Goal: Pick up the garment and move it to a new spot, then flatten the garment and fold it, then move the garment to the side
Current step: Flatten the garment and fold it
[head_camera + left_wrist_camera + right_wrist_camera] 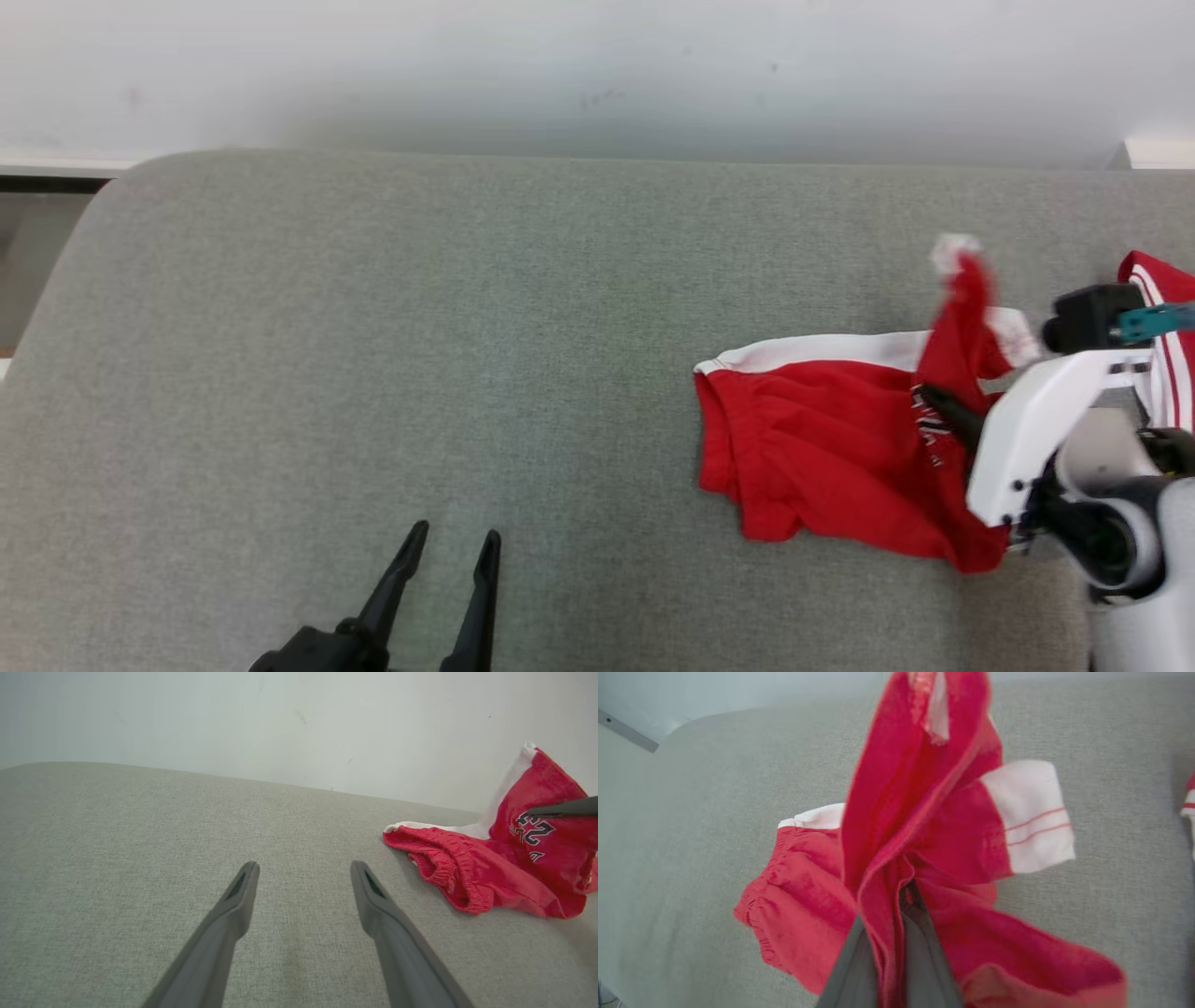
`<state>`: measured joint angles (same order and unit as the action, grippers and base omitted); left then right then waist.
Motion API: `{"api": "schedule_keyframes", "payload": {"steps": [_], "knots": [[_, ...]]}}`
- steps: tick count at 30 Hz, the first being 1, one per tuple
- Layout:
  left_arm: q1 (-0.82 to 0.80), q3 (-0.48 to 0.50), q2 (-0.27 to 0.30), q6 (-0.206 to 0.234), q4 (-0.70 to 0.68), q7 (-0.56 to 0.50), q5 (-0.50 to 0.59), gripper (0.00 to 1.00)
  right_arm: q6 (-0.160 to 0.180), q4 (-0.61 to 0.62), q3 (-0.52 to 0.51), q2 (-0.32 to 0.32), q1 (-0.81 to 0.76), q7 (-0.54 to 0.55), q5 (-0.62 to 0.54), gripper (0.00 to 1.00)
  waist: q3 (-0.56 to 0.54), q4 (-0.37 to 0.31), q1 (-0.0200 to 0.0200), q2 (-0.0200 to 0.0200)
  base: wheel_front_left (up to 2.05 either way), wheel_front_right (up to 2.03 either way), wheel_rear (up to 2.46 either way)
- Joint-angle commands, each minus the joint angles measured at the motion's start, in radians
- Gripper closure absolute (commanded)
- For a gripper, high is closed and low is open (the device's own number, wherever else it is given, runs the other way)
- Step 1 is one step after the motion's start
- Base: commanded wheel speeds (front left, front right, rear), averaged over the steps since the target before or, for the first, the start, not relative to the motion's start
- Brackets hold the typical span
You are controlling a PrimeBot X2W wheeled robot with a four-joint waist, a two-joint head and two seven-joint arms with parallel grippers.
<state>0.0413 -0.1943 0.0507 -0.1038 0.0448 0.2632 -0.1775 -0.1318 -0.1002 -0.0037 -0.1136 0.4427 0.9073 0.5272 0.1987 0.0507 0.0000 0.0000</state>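
The right gripper (945, 411), at 3 o'clock in the head view, has its two dark fingers pressed together on a fold of the red garment (812, 429), pinching the cloth near its dark printed lettering. From that pinch a peak of red fabric with a white edge stands up above the rest. In the right wrist view, the right gripper (908, 898) bites into bunched red cloth, and a white cuff with thin red stripes hangs out toward 3 o'clock. The remainder of the garment (803, 905) lies crumpled on the grey fabric surface (373, 327), its white-trimmed elastic waistband pointing toward 9 o'clock.

The left gripper (457, 537) hovers at 7 o'clock in the head view, fingers spread wide and holding nothing, well apart from the garment. The left wrist view shows the left gripper (303, 870) over bare surface, with the garment (467, 877) at 3 o'clock. A second red-and-white cloth (1167, 317) lies at the far right edge, behind the right arm.
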Motion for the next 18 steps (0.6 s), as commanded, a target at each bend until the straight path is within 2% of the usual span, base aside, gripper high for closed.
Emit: {"api": "schedule_keyframes", "payload": {"steps": [1,8,16,17,18], "knots": [[-0.019,-0.007,0.002,0.004,0.002,0.001,-0.013,0.00,0.003,0.001,0.020,0.017,-0.013,0.016,-0.022,1.00,0.006,0.010,0.0000,0.0000,0.00,0.00,0.00],[-0.032,-0.054,0.002,0.027,0.013,0.001,-0.059,0.00,0.003,-0.063,0.087,0.061,-0.016,-0.019,-0.059,1.00,0.000,0.039,0.0000,0.0000,0.00,0.00,0.00],[-0.018,-0.062,0.001,0.037,0.022,0.001,-0.060,0.00,0.003,-0.148,0.139,0.062,0.011,-0.110,0.019,1.00,-0.016,0.046,0.0000,0.0000,0.00,0.00,0.00],[-0.017,-0.062,0.002,0.039,0.023,0.001,-0.059,0.00,0.003,-0.159,0.144,0.062,0.015,-0.127,0.031,0.95,-0.018,0.045,0.0000,0.0000,0.00,0.00,0.00],[-0.016,-0.063,0.002,0.039,0.025,0.001,-0.059,0.00,0.003,-0.174,0.148,0.062,0.020,-0.146,0.047,0.69,-0.020,0.043,0.0000,0.0000,0.00,0.00,0.00]]}}
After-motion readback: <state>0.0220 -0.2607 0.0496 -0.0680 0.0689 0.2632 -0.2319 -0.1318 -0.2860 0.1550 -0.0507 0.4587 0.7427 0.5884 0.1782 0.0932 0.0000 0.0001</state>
